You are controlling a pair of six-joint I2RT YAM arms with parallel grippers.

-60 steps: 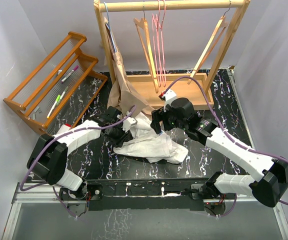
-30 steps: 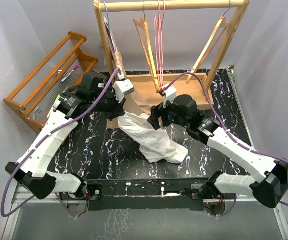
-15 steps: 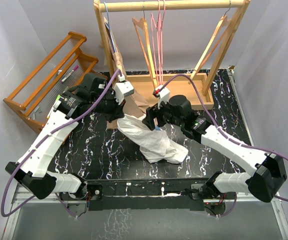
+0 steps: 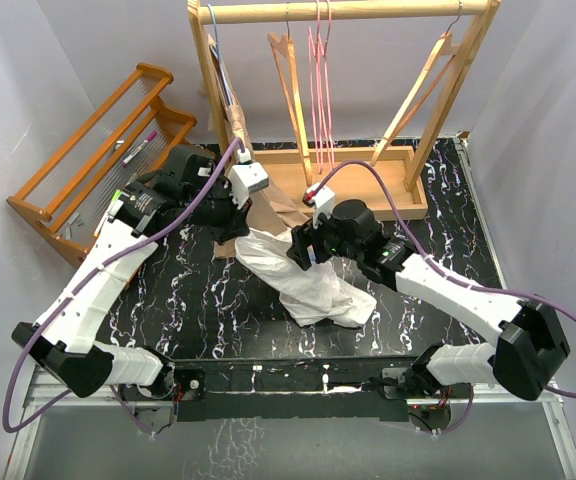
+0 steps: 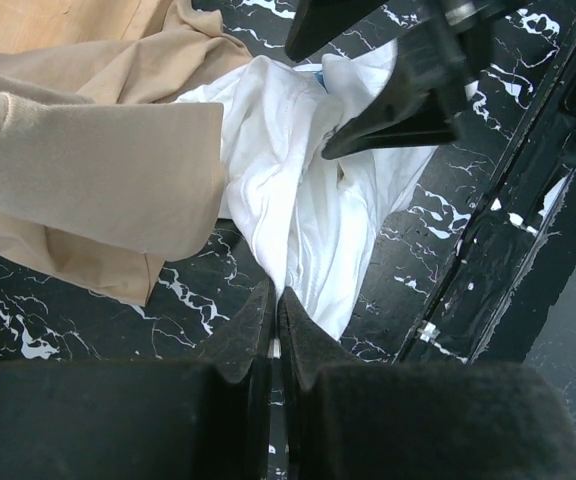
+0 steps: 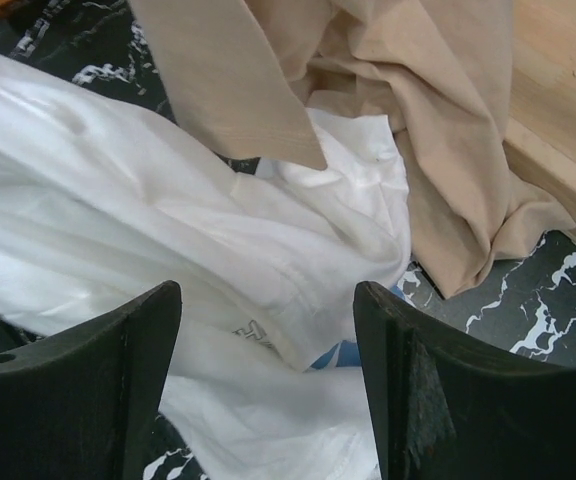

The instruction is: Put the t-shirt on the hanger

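The white t-shirt (image 4: 308, 280) lies crumpled on the black marbled table, one corner drawn up toward the back left. My left gripper (image 4: 236, 234) is shut on that corner; in the left wrist view white cloth (image 5: 298, 180) runs out from the closed gripper (image 5: 275, 298). My right gripper (image 4: 302, 250) hovers open just over the shirt's upper folds. In the right wrist view the t-shirt (image 6: 168, 230), with a blue patch of print, lies between and below the wide-open right gripper (image 6: 268, 370). The pink hanger (image 4: 318, 80) hangs from the wooden rail.
The beige garment (image 4: 253, 185) drapes from the rack onto the table beside the shirt, also seen as tan cloth (image 6: 368, 90). Light-wood hangers (image 4: 290, 80) hang on the rail, above the rack's wooden base (image 4: 388, 190). An orange slatted shelf (image 4: 108, 150) holding pens stands at the left.
The right gripper has shifted slightly left above the shirt's upper folds. The left gripper, which earlier lifted the shirt's corner toward the back left, has stayed put over the last second.
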